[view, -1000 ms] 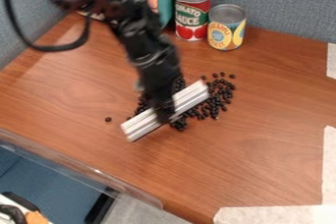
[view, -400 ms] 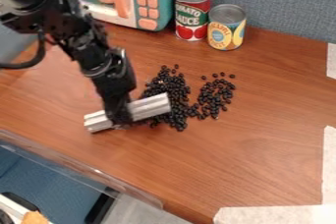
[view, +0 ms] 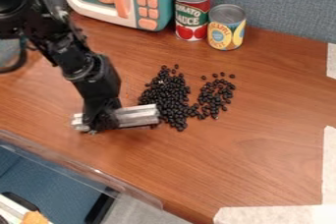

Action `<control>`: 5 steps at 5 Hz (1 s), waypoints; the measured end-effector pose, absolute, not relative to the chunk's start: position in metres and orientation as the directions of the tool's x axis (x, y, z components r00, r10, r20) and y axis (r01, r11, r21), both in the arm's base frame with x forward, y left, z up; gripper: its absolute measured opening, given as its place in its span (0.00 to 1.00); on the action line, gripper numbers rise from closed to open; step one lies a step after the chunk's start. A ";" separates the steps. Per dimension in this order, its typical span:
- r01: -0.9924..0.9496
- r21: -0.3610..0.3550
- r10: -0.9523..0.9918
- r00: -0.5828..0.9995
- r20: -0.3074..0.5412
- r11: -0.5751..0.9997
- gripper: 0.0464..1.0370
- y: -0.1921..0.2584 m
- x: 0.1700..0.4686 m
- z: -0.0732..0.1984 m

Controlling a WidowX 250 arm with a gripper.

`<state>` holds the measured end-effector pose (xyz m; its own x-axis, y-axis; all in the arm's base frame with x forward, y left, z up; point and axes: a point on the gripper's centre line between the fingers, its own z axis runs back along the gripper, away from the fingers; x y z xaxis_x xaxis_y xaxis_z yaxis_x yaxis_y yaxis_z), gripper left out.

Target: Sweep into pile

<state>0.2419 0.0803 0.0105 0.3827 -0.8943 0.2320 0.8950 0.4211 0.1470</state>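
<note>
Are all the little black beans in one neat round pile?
No, the beans form two clumps, with bare wood between their upper parts.

From where I'm standing, the arm point(view: 97, 81) is matte black, all blocky segments and chunky joints with greyish glints, a dark cable point(view: 22, 61) curving alongside.

Brown wood-grain tabletop point(view: 263, 164); on it, black beans point(view: 172, 101) in two adjoining clusters, upright red-labelled can point(view: 192, 14) beside yellow-labelled can point(view: 227, 29), teal toy microwave point(view: 159, 2), whitish tape point(view: 269, 215).
</note>
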 end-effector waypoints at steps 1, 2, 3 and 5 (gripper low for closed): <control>0.913 0.167 -0.921 0.340 0.190 0.371 0.33 0.086 0.239 0.008; 0.932 0.171 -0.945 0.299 0.131 0.319 0.33 0.084 0.239 -0.004; 0.931 0.210 -0.954 0.287 0.084 0.299 0.33 0.078 0.243 -0.008; 0.923 0.212 -0.946 0.311 0.088 0.323 0.33 0.067 0.255 -0.008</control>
